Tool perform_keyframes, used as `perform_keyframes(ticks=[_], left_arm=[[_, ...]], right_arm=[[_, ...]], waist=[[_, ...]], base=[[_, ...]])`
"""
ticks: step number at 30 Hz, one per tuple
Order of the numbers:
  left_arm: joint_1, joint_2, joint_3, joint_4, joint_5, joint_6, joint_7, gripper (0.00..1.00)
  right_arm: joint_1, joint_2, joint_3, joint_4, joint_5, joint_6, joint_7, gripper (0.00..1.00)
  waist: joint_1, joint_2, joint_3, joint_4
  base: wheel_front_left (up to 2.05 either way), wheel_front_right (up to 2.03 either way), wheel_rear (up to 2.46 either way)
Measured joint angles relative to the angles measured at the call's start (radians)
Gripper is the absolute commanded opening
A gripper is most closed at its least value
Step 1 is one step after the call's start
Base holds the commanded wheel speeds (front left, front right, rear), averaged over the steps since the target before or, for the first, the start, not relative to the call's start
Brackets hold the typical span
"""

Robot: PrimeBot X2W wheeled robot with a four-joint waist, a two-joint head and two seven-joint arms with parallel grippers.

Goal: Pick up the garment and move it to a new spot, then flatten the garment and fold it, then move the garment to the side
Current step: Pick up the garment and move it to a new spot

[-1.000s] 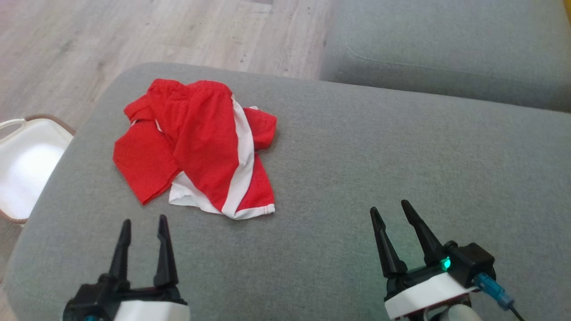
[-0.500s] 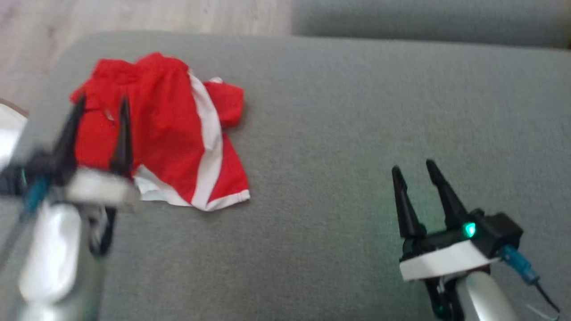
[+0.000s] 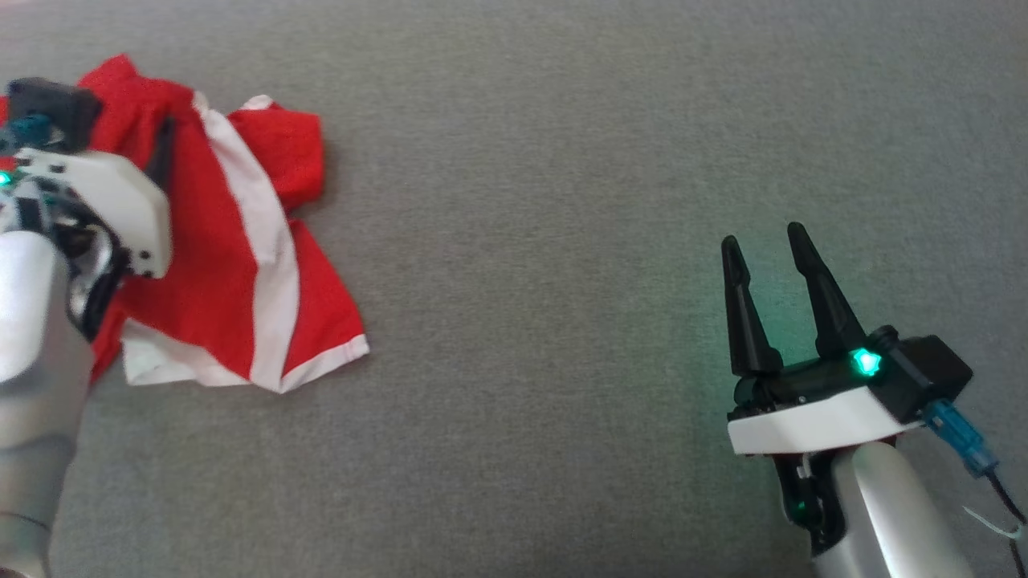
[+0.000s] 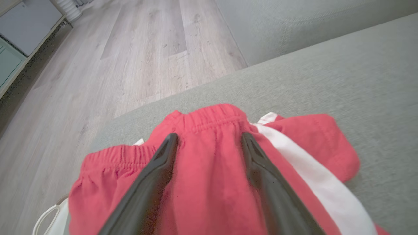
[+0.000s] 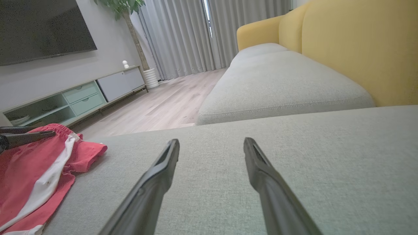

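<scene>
Lying crumpled on the grey sofa cushion (image 3: 562,241), the red shorts (image 3: 241,265) sit beneath the left end effector (image 4: 209,135), fingers spread apart; the right end effector (image 3: 762,234), likewise spread, hangs over bare cushion well apart.

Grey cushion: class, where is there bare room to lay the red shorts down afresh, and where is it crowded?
Widest bare stretch of the cushion: between the shorts and the right gripper. A second strip runs along the near side, below the shorts' hem. Crowded: the left end, where the open left gripper hangs over the shorts.
</scene>
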Motion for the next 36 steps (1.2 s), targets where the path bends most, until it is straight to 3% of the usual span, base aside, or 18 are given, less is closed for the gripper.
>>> perform_keyframes(ticks=[4,5,6,13,22,29,36], left_arm=[[-0.021,0.011,0.000,0.063,0.000,0.000,-0.002,1.00],[-0.023,0.008,-0.002,0.074,0.000,0.000,-0.005,0.25],[-0.024,0.007,-0.002,0.083,-0.004,0.000,-0.016,0.00],[-0.061,-0.003,0.008,0.076,-0.007,0.011,-0.213,0.00],[-0.078,-0.018,0.035,-0.078,-0.027,0.037,-0.405,0.00],[-0.035,-0.049,0.030,-0.293,-0.065,0.036,-0.429,0.00],[0.048,-0.062,0.004,-0.438,-0.080,0.054,-0.373,0.00]], right_arm=[[0.000,0.000,0.000,0.000,0.010,0.000,0.000,1.00],[0.000,0.000,0.000,0.000,0.010,0.000,0.000,1.00],[0.000,0.000,0.000,0.000,0.014,0.000,0.000,1.00],[-0.005,0.000,0.001,0.007,0.016,0.000,0.000,1.00],[0.007,0.000,0.006,0.033,0.027,0.000,0.000,1.00],[0.020,0.000,0.009,0.041,0.035,0.000,0.000,1.00],[0.037,0.000,0.015,0.044,0.043,0.000,0.000,1.00]], waist=[[-0.0002,0.0000,0.017,-0.028],[-0.0001,0.0000,0.018,-0.032],[-0.0001,0.0000,0.019,-0.035],[-0.0003,0.0000,-0.005,-0.034],[-0.0005,0.0000,-0.095,-0.027],[-0.0006,0.0001,-0.163,-0.025],[-0.0004,0.0001,-0.182,-0.047]], base=[[0.00,0.00,0.00],[0.00,0.00,0.00],[0.00,0.00,0.00],[0.00,0.00,0.00],[0.00,0.00,0.00],[0.00,0.00,0.00],[0.00,0.00,0.00]])
